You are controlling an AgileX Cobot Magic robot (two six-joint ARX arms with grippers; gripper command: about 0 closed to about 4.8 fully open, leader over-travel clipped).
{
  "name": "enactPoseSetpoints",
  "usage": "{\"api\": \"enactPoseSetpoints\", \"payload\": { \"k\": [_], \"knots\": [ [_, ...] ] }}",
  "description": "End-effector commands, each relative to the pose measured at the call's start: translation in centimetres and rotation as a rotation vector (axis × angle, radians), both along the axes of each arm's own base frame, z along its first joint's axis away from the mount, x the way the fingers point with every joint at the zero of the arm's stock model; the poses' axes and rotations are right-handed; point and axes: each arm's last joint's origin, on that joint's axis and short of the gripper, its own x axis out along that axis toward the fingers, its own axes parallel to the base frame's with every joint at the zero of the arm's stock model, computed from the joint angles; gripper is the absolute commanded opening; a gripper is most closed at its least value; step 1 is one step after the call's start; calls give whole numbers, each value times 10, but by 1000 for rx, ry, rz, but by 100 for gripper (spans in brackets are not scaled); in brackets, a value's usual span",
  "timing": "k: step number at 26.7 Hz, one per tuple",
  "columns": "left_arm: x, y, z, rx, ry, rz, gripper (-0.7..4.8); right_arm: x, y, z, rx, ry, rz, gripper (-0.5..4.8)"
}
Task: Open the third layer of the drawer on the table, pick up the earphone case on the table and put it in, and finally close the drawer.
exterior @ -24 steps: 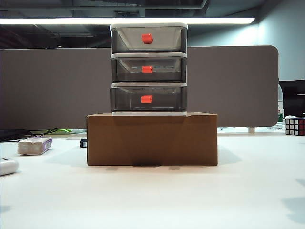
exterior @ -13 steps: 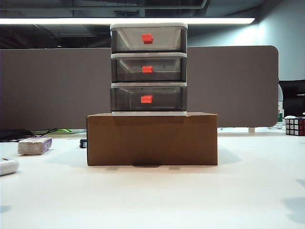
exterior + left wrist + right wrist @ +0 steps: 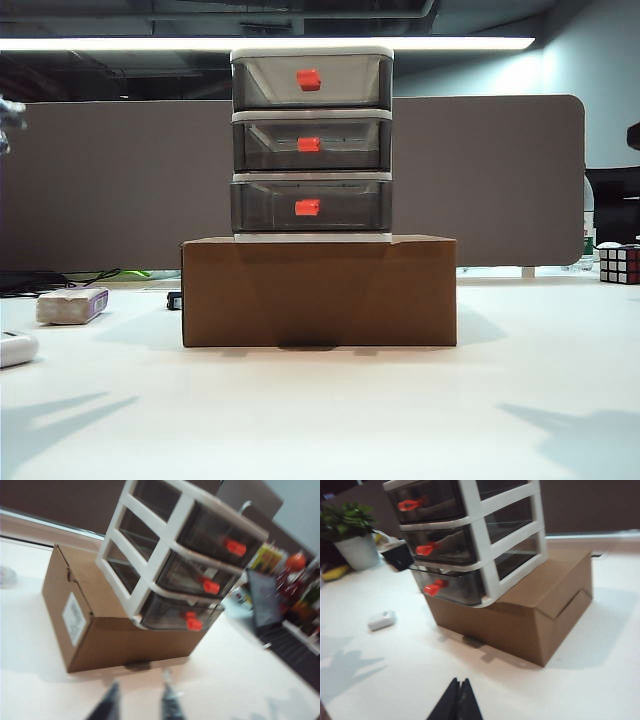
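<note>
The drawer [image 3: 311, 140] stands on a brown cardboard box [image 3: 318, 292] with all tiers shut. The third layer [image 3: 345, 207] is the lowest tier and has a red-orange handle [image 3: 307, 207]. The earphone case [image 3: 15, 348] lies on the table [image 3: 330, 410] at the far left, and it also shows in the right wrist view as the earphone case [image 3: 382, 620]. My left gripper [image 3: 141, 702] hovers open and empty over the table in front of the box, facing the third layer [image 3: 170, 614]. My right gripper [image 3: 459, 684] is shut and empty, also short of the box, on the side away from the case.
A whitish block with a purple edge [image 3: 72, 305] lies left of the box. A Rubik's cube [image 3: 620, 263] sits at the far right. A potted plant [image 3: 352, 540] stands beyond the case. Blurred arm parts show at the left edge [image 3: 8, 115] and right edge [image 3: 634, 135].
Both arms have moved: blurred arm parts now show at the left and right edges of the exterior view. Long arm shadows have appeared on the table. The drawer and case have not moved.
</note>
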Motion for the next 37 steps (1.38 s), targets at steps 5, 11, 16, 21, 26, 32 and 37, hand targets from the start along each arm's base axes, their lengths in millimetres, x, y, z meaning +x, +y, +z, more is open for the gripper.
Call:
{"api": "enactPoseSetpoints", "payload": {
  "k": [5, 11, 16, 21, 26, 32, 37],
  "knots": [
    [-4, -11, 2, 12, -16, -18, 79, -1, 4, 6, 64, 28, 4, -5],
    [-15, -29, 1, 97, -73, 19, 75, -1, 9, 17, 4, 25, -49, -5],
    [-22, -54, 3, 178, -121, 73, 76, 12, 21, 31, -96, 64, -49, -5],
    [-12, -77, -6, 202, -82, 92, 76, 32, 35, 38, -108, 82, -4, -5],
    [2, -103, -8, 232, -68, 112, 75, 44, 41, 44, -128, 81, 11, -5],
    [26, -153, -9, 249, -61, -4, 77, 49, 46, 48, -146, 32, 38, -5],
    [32, -163, -2, 211, -74, -18, 77, 47, 47, 49, -142, 16, 125, -5]
  ]
}}
